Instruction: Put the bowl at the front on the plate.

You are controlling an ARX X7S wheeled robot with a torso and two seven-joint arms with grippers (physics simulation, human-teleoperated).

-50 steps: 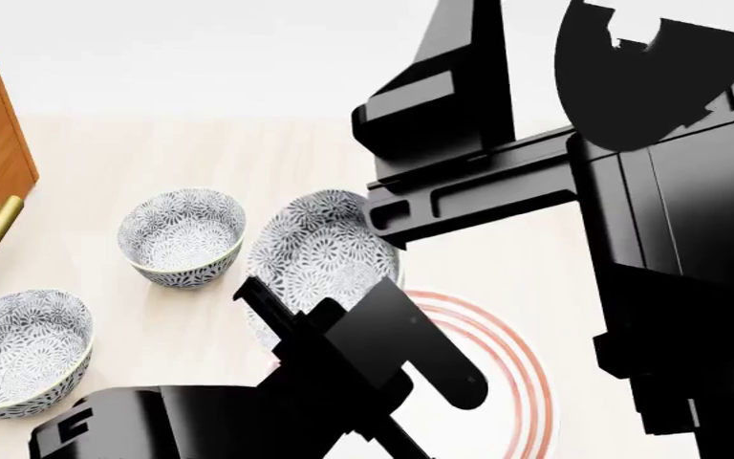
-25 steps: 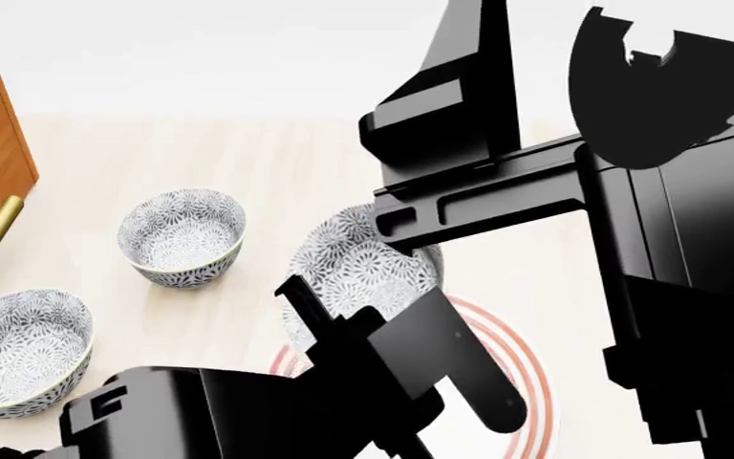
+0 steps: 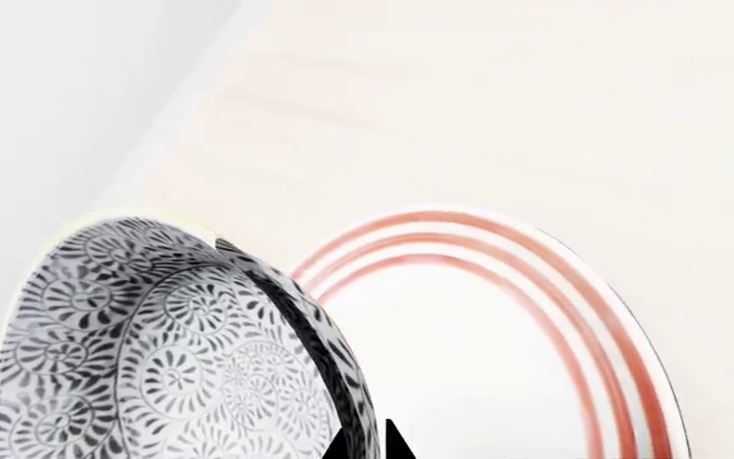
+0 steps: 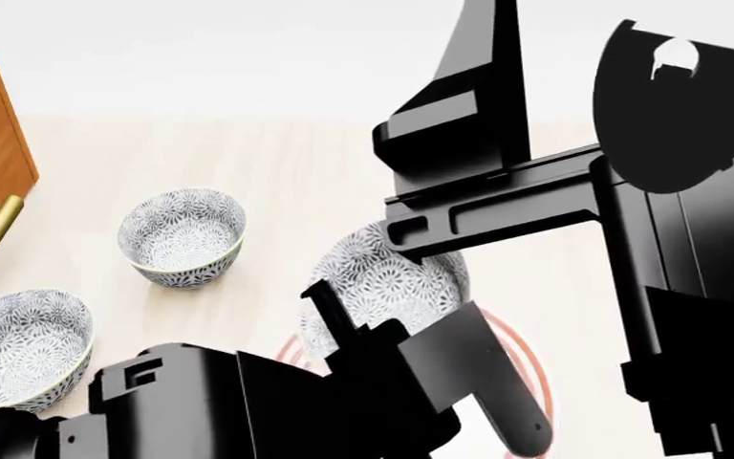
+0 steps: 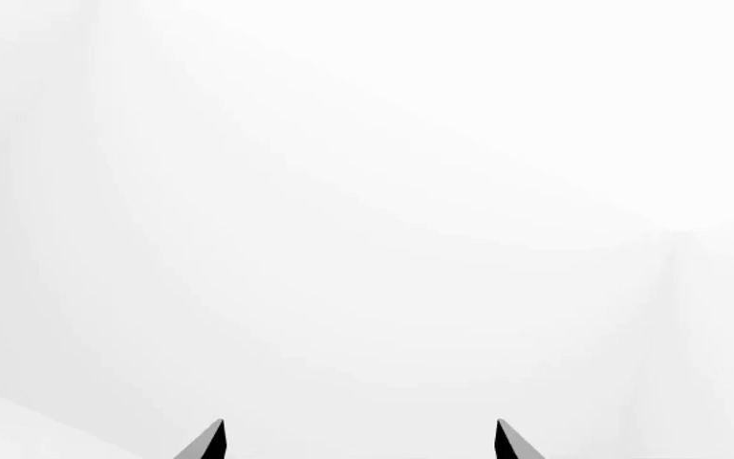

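Your left gripper (image 4: 380,320) holds the small grey-blue flowered ceramic bowl (image 4: 386,277) above the red-ringed white plate (image 3: 622,344); two look-alike bowls (image 4: 183,234) are well apart from the plate. Right gripper (image 5: 356,445) is spread wide, holding nothing.

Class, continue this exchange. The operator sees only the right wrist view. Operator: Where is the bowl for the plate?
Observer: The left gripper holds the bowl by its rim, jaws shut.
Operator: And the plate?
Observer: The plate lies beside the tilted bowl; the head view shows them overlapping.
Operator: Other bowls?
Observer: A far bowl and a near bowl stand at left, apart from the plate.
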